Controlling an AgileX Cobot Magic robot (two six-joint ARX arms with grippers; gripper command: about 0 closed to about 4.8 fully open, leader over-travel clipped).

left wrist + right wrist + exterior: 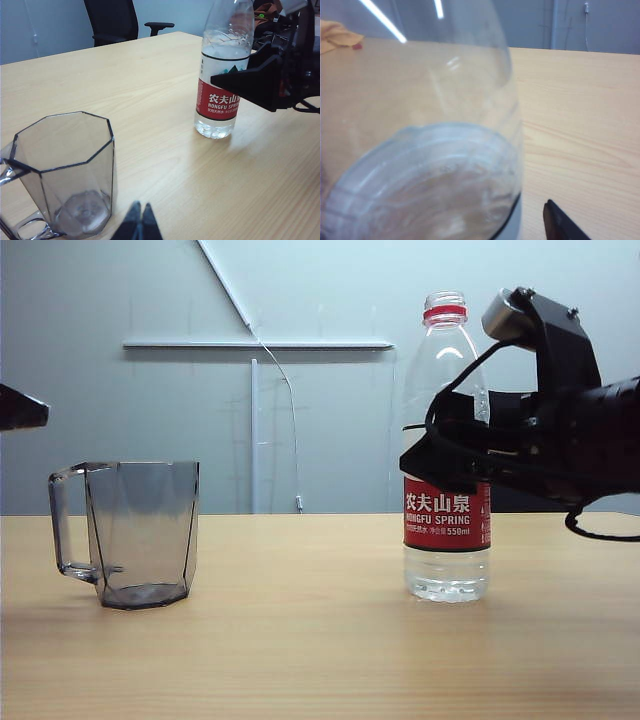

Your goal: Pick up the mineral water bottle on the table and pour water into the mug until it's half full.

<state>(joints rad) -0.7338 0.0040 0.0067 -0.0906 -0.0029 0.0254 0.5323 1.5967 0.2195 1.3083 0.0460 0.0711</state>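
The mineral water bottle (446, 450) stands upright on the light wood-grain table (300, 640), toward the right of the exterior view. It is tall clear plastic with a red neck ring and no cap visible on its mouth. A red label band carries white Chinese characters and "NONGFU SPRING"; above it, in the left wrist view, a white band shows a green mountain mark (227, 70). Water (225, 50) fills it to roughly the shoulder.

The right gripper (440, 455) sits at the bottle's mid-height, its black jaws spread wide with one finger (245, 82) passing in front of the bottle; whether they press on the plastic cannot be told. Its wrist camera is more than half filled by the clear bottle wall (420, 140).

The mug (135, 532), smoky-grey, faceted and transparent with an angular handle, stands empty well apart on the left. The left gripper (139, 222) hovers just beside the mug, its dark fingertips pressed together, holding nothing.
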